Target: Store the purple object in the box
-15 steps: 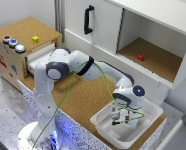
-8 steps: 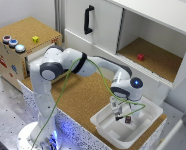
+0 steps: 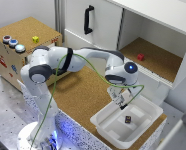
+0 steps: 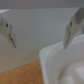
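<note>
The gripper (image 3: 120, 101) is hovering above the far rim of the box (image 3: 104, 124), its fingers (image 4: 10, 34) standing wide apart and gripping nothing. The purple cube (image 3: 128, 119) is lying on the box floor, apart from the fingers. A red cube (image 3: 140, 57) is sitting in the open cabinet (image 3: 158, 60); a yellow cube (image 3: 36, 39) is resting on the cork-topped box (image 3: 28, 30).

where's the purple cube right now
In the exterior view, the purple cube lies on the floor of the white box at lower right, just below the gripper, which hovers above it with nothing between its fingers.
</note>
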Robot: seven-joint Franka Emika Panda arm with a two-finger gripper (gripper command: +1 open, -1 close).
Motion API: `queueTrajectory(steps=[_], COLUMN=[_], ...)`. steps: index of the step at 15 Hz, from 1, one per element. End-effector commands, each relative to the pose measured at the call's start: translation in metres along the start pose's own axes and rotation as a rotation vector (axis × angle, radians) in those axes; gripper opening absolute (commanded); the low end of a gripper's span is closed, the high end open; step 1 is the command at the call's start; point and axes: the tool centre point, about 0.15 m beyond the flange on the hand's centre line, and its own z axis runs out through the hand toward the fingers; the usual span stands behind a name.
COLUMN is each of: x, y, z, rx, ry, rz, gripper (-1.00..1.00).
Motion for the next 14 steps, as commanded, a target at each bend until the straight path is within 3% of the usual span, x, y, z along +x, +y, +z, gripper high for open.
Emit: queueTrajectory(steps=[1, 5, 10, 14], x=[0.0, -0.015, -0.038, -0.06], y=[-0.064, -0.128, -0.209, -0.314], z=[0.026, 0.056, 0.057, 0.056], rx=[-0.022, 0.048, 0.045, 0.09], ry=[-0.142, -0.21, -0.244, -0.302], rz=[-0.212, -0.431, -0.547, -0.698], gripper=[1.0, 1.0, 1.0, 1.0])
